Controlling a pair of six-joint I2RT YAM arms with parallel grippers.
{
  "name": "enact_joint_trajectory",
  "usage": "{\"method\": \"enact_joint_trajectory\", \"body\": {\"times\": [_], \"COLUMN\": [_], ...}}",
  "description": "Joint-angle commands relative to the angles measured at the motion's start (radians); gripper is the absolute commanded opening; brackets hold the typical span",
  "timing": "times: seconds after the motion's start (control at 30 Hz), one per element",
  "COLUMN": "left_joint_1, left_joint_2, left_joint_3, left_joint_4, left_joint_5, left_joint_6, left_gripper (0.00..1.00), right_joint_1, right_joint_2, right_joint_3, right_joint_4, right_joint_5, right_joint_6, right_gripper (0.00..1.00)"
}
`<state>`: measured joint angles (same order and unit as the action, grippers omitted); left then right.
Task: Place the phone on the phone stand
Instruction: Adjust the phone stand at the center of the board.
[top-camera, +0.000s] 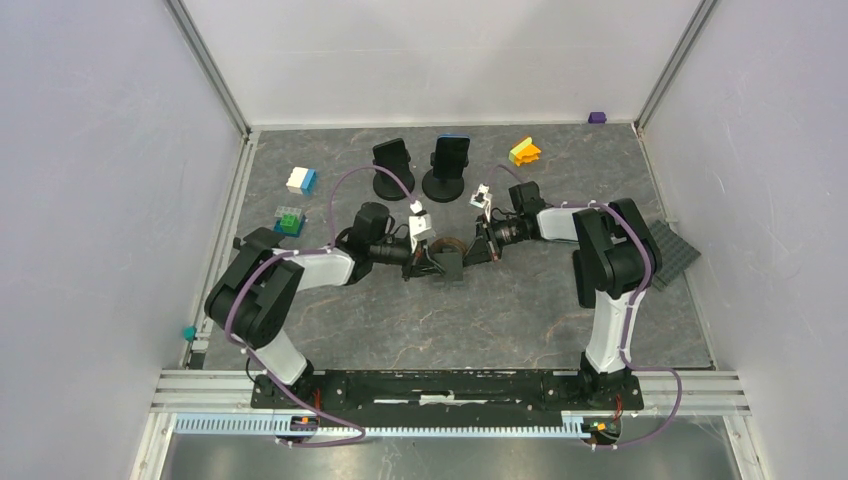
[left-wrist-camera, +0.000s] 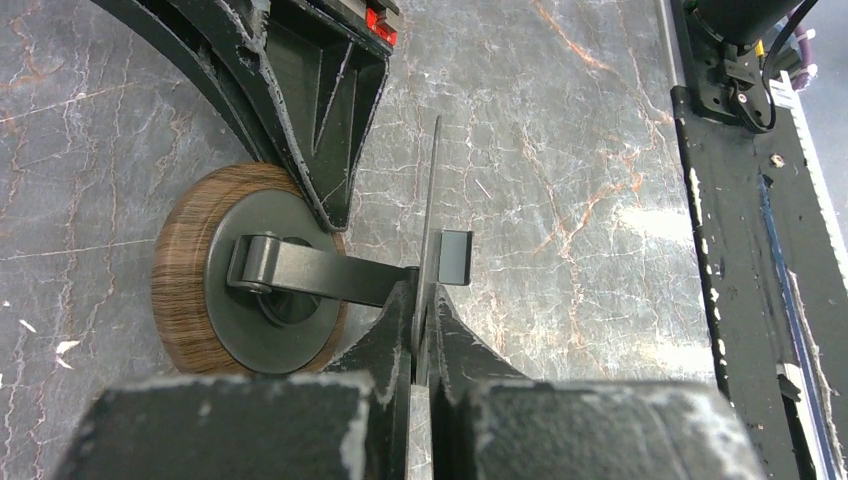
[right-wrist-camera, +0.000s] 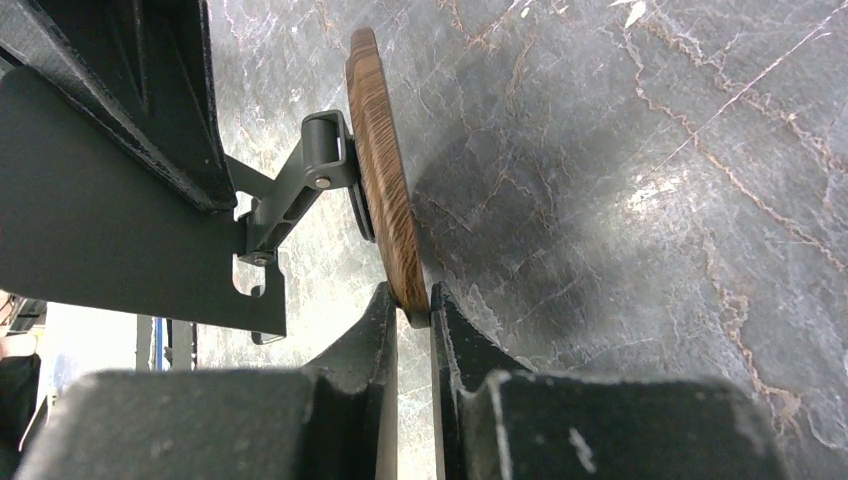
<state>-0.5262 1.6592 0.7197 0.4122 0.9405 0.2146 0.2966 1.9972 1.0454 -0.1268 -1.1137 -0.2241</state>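
Top view, phone stand (top-camera: 448, 264): at mid-tabletop (top-camera: 520, 310), tipped on its side between the two claws.
Top view, left claw (top-camera: 425, 262): reaches in from the left and meets the stand's left end.
Top view, right claw (top-camera: 478, 250): reaches in from the right and meets the stand's other end.
Top view, back row: two dark uprights on round bases (top-camera: 393, 166) (top-camera: 447, 164) stand side by side. I cannot tell whether either carries the phone.
Top view, loose pieces: a white-and-blue block (top-camera: 301, 180), a green block (top-camera: 289, 220), a yellow-orange block (top-camera: 524, 151), a purple block (top-camera: 597, 117) and a grey studded plate (top-camera: 672, 252) lie well apart from the stand.
Left wrist, left claw (left-wrist-camera: 422, 312): pinched tight on the thin edge of the support plate (left-wrist-camera: 433, 200).
Left wrist, stand: a hinged arm (left-wrist-camera: 320, 276) joins the plate to the wood-rimmed base (left-wrist-camera: 185, 285). A finger (left-wrist-camera: 310, 90) of the other arm touches that base.
Right wrist, right claw (right-wrist-camera: 410, 305): fingers clamped on the rim of the wood-rimmed base (right-wrist-camera: 383, 215), which stands on edge.
Right wrist, plate: the dark support plate (right-wrist-camera: 100, 230) fills the left side, joined by the hinged arm (right-wrist-camera: 305, 180).
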Motion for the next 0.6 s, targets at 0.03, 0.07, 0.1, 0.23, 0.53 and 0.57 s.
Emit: {"method": "enact_joint_trajectory", "body": {"times": [0.03,0.07,0.1,0.23,0.53,0.57], "left_joint_1": [0.006,0.005,0.005,-0.001,-0.003,-0.004], "left_joint_2": [-0.055,-0.058,-0.060,-0.065,-0.087,-0.090], "left_joint_3": [-0.040,-0.046,-0.048,-0.061,-0.078,-0.078], "left_joint_4": [0.128,0.136,0.137,0.140,0.145,0.144], "left_joint_5": [-0.100,-0.108,-0.116,-0.148,-0.217,-0.223], "left_joint_6": [0.103,0.108,0.118,0.161,0.241,0.250], "left_gripper": [0.02,0.02,0.02,0.02,0.02,0.02], "right_joint_1": [-0.004,-0.004,-0.004,-0.004,-0.005,-0.004], "right_joint_2": [0.067,0.070,0.072,0.075,0.091,0.093], "right_joint_3": [0.007,0.010,0.009,0.010,0.018,0.019], "right_joint_4": [-0.089,-0.093,-0.093,-0.096,-0.098,-0.099], "right_joint_5": [0.176,0.181,0.186,0.205,0.239,0.241], "right_joint_6": [-0.018,-0.018,-0.018,-0.017,-0.009,-0.008], "right_gripper": [0.00,0.00,0.00,0.00,0.00,0.00]}}
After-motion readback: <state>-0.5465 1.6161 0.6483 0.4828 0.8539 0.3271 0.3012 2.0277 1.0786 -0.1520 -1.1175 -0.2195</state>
